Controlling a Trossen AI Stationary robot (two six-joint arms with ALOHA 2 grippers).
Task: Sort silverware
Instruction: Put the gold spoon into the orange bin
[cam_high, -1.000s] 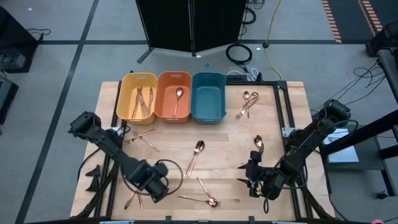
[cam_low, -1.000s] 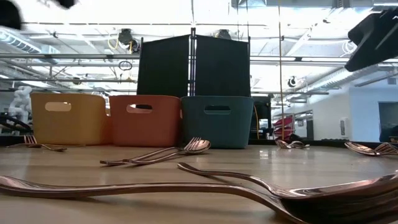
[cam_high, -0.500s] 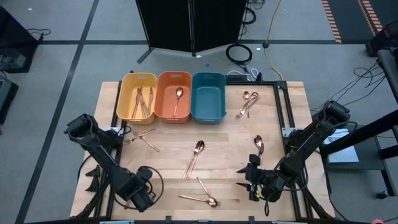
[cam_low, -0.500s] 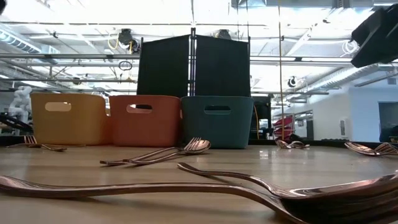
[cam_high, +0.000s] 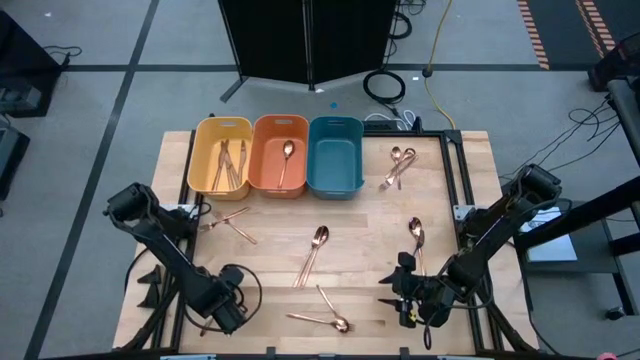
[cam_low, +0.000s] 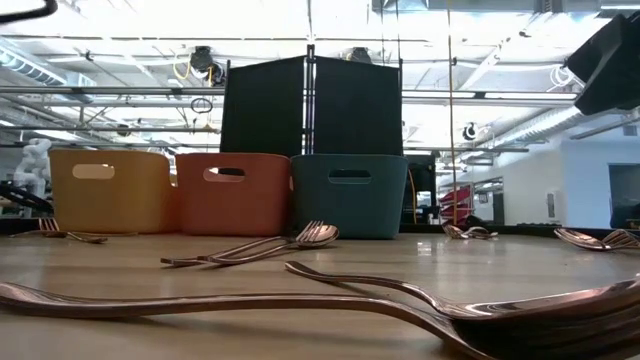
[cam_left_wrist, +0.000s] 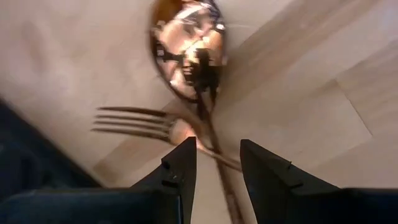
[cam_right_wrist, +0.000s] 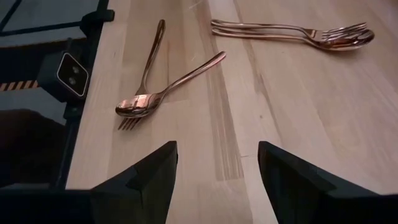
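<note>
Left wrist view: left gripper, jaws parted and holding nothing, hangs directly over a crossed spoon and fork; the spoon handle runs between the fingers, probably lengthwise. Farther right, the right gripper waits, jaws wide

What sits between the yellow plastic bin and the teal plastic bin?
The orange plastic bin, holding one copper spoon, sits between the yellow plastic bin and the teal plastic bin. The high view shows it.
</note>
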